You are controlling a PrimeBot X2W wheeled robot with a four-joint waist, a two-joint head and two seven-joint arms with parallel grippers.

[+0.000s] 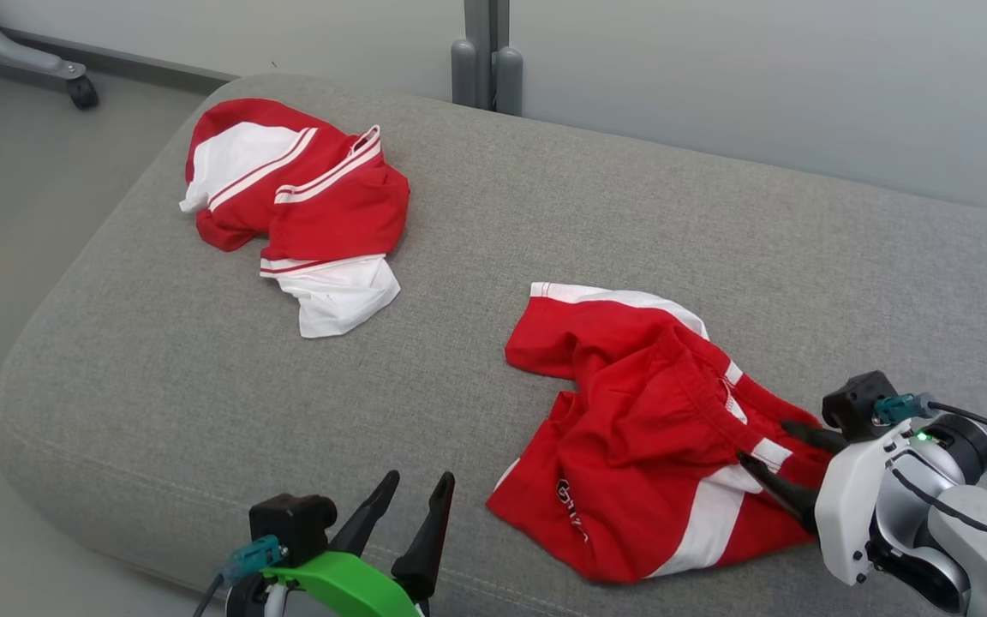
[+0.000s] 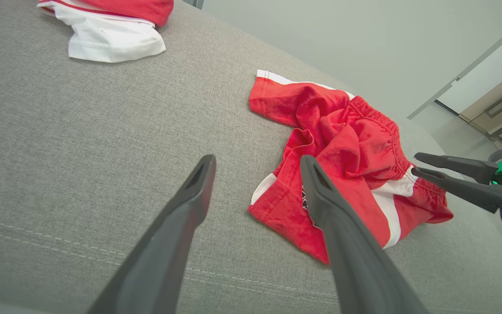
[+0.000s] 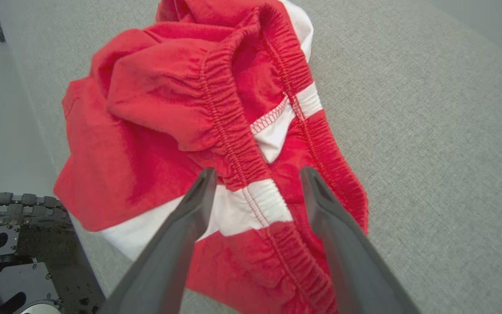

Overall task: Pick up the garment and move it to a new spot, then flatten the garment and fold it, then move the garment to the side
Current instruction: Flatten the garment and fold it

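Starting on the left, a crumpled red and white garment point(image 1: 305, 197) lies near the far left corner of the grey cushion point(image 1: 545, 214), pretty close to its rounded edge. The left gripper point(image 1: 419, 480) hangs low by the front edge, fingers spread wide with nothing in them, pointing toward the middle. There's loads of bare grey fabric between the two garments and behind them up to the wall point(image 1: 759, 77). The red shorts point(image 1: 631, 428), with white side stripes, sit bunched at front right, their hem close to the front edge. The right gripper point(image 1: 763, 441) reaches in from the right, fingers apart, tips straddling the elastic waistband point(image 3: 233, 131) without pinching it.
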